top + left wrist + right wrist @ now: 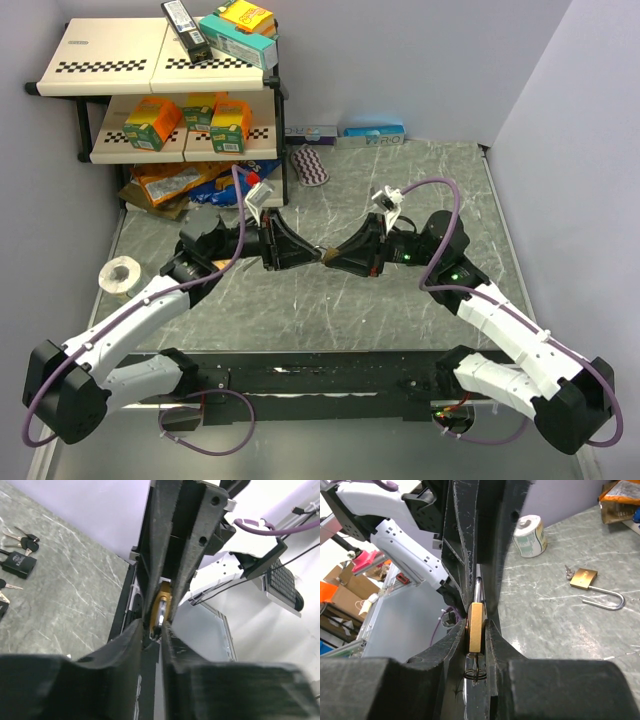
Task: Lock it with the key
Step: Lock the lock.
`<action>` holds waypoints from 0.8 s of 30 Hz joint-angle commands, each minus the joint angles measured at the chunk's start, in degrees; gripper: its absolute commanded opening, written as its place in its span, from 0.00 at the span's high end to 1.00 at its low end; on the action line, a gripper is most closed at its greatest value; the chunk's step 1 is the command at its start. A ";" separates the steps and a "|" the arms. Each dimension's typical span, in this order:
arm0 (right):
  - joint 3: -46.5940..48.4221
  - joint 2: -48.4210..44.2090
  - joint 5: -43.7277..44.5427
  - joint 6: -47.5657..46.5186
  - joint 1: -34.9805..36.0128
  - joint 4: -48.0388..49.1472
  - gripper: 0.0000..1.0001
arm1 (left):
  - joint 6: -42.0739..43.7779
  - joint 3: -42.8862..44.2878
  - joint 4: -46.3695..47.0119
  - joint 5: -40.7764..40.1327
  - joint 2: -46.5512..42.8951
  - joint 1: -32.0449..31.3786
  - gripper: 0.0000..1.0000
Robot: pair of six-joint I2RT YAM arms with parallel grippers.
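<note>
1. The right gripper (476, 630) is clamped on a brass padlock (476, 622), which sits edge-on between its fingers and is held above the middle of the marbled table (400, 170).
2. A wire key ring (475, 672) sits behind the padlock body, deeper between those fingers.
3. The steel shackle (478, 587) runs from the body toward the left gripper (151, 632).
4. The two grippers meet tip to tip. The left jaws stand narrow, and I cannot tell whether they grip anything.
5. An open padlock (583, 577) lies on the table, its shackle swung out, near a tape roll (530, 535).
6. A black padlock (17, 564) lies beside loose keys (22, 539).
</note>
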 commanded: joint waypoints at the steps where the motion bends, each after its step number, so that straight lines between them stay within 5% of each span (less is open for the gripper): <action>1: 0.64 -0.03 -1.45 0.77 0.84 4.50 1.00 | 1.26 2.99 -0.05 -0.47 0.33 -0.52 0.81; 3: 0.38 -0.12 -1.28 0.33 0.84 3.54 1.00 | 1.53 3.52 -0.93 -0.47 0.51 -0.52 0.97; 6: 0.20 -0.55 -1.72 -0.02 0.76 1.35 1.00 | 0.83 3.35 -1.29 -0.30 -0.02 -0.34 0.99; 10: 1.95 -1.17 -2.07 -2.12 -0.73 -6.47 0.31 | 0.82 2.65 -3.48 1.19 -1.16 1.06 0.99; 12: 3.10 -1.43 -2.33 -3.71 -2.66 -11.29 0.19 | 0.04 2.21 -3.75 2.51 -1.69 1.94 0.99; 17: 4.59 -1.26 -5.40 -7.48 -5.66 -16.68 0.24 | -2.59 0.80 -1.57 4.36 -3.09 2.56 0.99; 24: 3.80 -0.47 -9.71 -6.35 -5.75 -11.32 0.40 | -3.31 0.71 -2.43 6.56 -3.01 2.56 0.99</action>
